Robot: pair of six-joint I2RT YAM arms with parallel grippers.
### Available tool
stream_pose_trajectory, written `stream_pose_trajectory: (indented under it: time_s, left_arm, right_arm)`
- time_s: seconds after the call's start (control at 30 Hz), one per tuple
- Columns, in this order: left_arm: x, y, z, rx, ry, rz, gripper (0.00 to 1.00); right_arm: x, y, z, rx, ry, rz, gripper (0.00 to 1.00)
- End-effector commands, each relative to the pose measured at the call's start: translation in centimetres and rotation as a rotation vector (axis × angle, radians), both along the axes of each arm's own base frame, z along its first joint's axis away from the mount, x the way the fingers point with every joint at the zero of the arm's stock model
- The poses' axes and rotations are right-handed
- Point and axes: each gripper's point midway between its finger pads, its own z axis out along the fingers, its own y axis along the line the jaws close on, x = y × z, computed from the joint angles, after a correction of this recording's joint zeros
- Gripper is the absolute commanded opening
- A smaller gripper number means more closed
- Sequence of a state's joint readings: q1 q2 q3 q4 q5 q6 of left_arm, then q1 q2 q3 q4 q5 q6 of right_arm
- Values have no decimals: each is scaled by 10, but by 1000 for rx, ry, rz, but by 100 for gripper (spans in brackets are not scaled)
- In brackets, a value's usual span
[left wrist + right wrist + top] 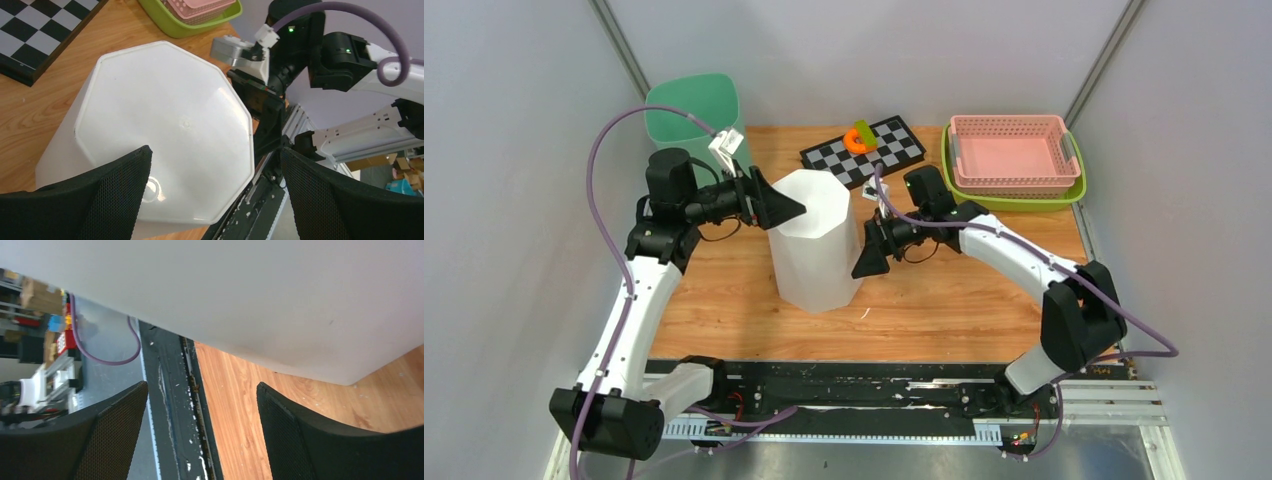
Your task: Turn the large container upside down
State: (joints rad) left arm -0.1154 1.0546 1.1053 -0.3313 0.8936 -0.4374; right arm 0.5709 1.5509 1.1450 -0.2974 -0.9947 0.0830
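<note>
At the middle of the wooden table [724, 300] stands the large white container [814, 240], upright on its footprint. The face turned upward looks closed, a flat eight-sided panel with a small moulding mark at its centre, so I'd judge it is sitting mouth-down. The left gripper [796, 210] hangs at its upper left edge, jaws spread wide. One finger overlaps the top face, though I cannot tell whether it touches. The right gripper [864, 262] sits lower against the right wall, also spread wide, with nothing between its fingers. Neither holds anything.

To my eye the turning itself looks finished and the arms are at the letting-go stage. The next move calls for drawing both grippers straight outward, left and right, without nudging the tall, light body off balance.

Farther off sit a green bin [694, 110], a checkerboard [894, 145] and a pink basket [1009, 150], all well apart.
</note>
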Motion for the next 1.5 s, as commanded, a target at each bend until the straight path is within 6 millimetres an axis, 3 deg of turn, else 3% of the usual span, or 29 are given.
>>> stream_pose_trajectory:
  time_s: [0.0,0.3,0.5,0.97,1.23,1.47]
  left_arm:
    - [-2,4,15,45,-69,19,100]
    - [30,43,54,230,-227,273,100]
    - [67,78,67,369,-264,473,100]
    - [181,126,29,700,-212,647,100]
    - [244,139,-9,805,-117,687,100]
    - [282,156,-39,880,-53,728,99]
  right_arm:
    - [1,-15,17,-13,-140,-20,83]
    - [2,-36,35,-44,-349,-72,85]
    - [2,-43,39,-49,-414,-91,86]
    - [5,-48,33,-56,-477,-106,86]
    - [4,-48,29,-59,-478,-104,86]
    - [4,-49,28,-58,-497,-101,86]
